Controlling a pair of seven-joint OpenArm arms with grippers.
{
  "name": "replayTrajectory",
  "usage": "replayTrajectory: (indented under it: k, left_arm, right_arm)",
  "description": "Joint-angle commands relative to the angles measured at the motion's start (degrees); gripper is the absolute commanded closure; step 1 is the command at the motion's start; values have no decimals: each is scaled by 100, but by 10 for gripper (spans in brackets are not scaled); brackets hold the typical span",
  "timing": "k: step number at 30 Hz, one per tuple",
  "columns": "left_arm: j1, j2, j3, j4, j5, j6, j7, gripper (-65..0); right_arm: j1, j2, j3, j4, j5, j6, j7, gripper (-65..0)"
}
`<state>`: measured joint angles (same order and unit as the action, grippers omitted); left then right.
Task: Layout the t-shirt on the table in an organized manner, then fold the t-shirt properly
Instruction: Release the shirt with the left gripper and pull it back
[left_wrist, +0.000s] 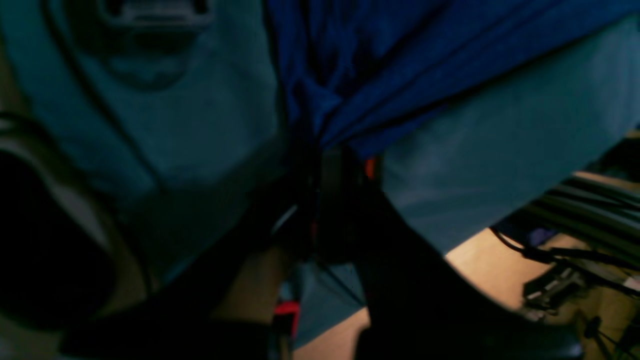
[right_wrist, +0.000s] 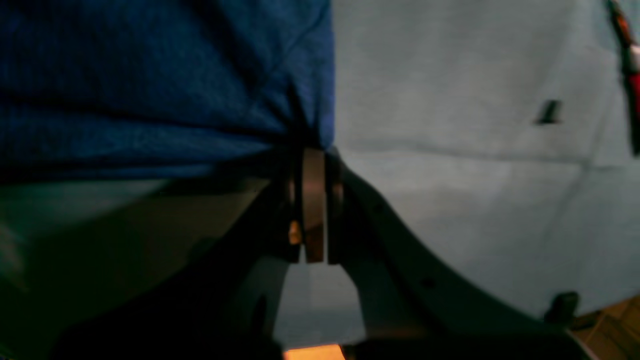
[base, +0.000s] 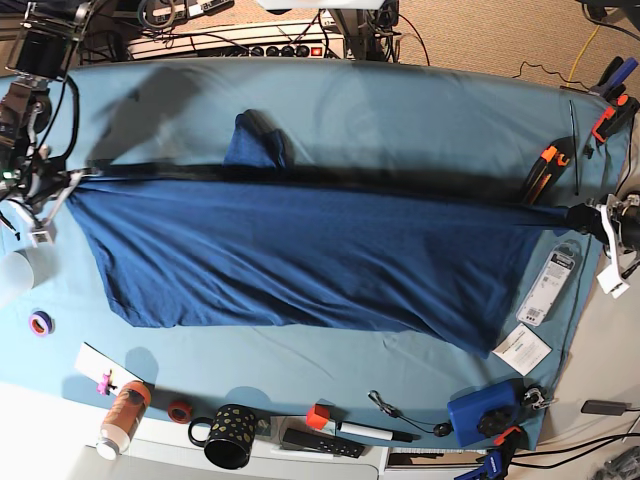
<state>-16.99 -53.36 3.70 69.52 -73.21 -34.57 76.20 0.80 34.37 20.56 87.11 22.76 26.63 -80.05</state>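
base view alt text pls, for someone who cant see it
A dark navy t-shirt hangs stretched wide above a teal-covered table, pinched at opposite ends by the left gripper and right gripper. A dotted mug, bottle and small tools line the near edge.

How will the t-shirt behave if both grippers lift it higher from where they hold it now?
Probably taut along the top: the t-shirt is stretched tight between the left gripper and right gripper. It bunches into folds at each pinch, and the rest likely hangs loose below.
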Motion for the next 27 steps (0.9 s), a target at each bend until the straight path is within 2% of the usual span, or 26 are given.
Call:
replayTrajectory:
  k: [1, 4, 13, 16, 21, 27]
  left_arm:
    - [-125, -219, -76, 46, 20, 46, 101, 0]
    - [-122, -216, -76, 46, -160, 2, 212, 0]
    - [-120, -103, -76, 50, -507, -9, 380, 0]
    - [-26, 85, -76, 50, -535, -129, 380, 0]
    - [101, 481, -76, 50, -704, -129, 380, 0]
    - [76, 1115, -76, 52, -1043, -153, 380, 0]
  right_arm:
    - [79, 282, 190, 90, -289, -68, 5, 0]
    - [79, 385, 531, 90, -291, -68, 5, 0]
    - [-260, 391, 1648, 90, -46, -68, 5, 0]
    - [-531, 387, 1705, 90, -22, -70, 5, 0]
    - [-778, 293, 1705, 90, 358, -68, 5, 0]
    - [-776, 149, 1705, 90, 382, -63, 5, 0]
